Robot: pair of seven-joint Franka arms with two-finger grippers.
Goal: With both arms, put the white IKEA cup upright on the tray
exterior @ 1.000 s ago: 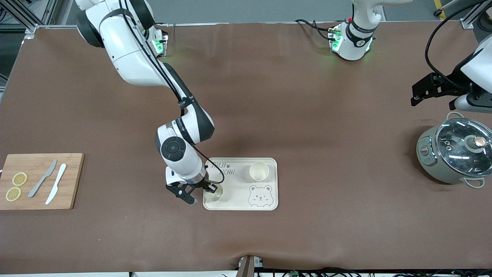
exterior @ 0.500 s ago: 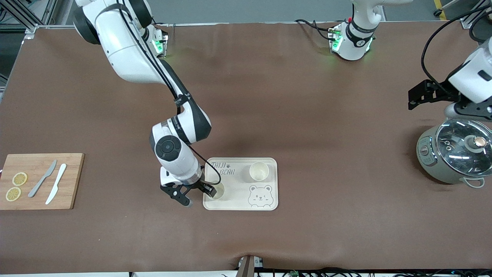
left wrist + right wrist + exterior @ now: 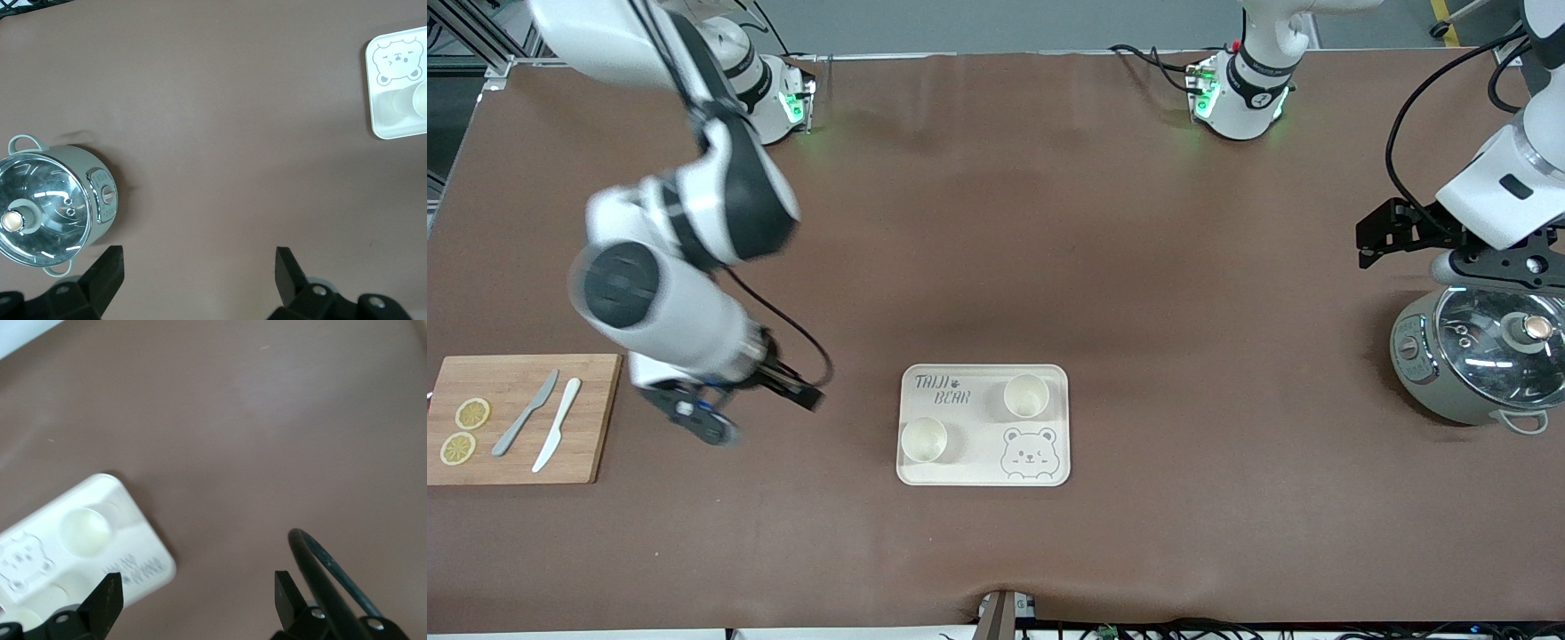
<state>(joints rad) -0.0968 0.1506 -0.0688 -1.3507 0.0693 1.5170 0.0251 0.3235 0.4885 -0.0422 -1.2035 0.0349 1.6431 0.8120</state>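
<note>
Right gripper [image 3: 751,411]: fingers spread wide, nothing between them, touching nothing; it hangs over bare brown table [image 3: 1049,222], between the wooden cutting board [image 3: 596,418] and the tray [image 3: 983,476], the tray lying toward the left arm's end from it. Tray: cream, rimmed, with grey lettering and a bear face, flat on the table. First white cup [image 3: 923,439]: upright on the tray, at the corner closest to the right gripper, well apart from its fingers. Second white cup [image 3: 1025,396]: upright on the tray, at the corner farthest from that gripper. Left gripper [image 3: 1392,238]: fingers wide apart, empty, hanging over the table just beside the lidded grey pot [image 3: 1476,360], well apart from the tray. Cutting board: carries two lemon slices [image 3: 464,430] and two knives [image 3: 543,422], toward the right arm's end from the right gripper.
</note>
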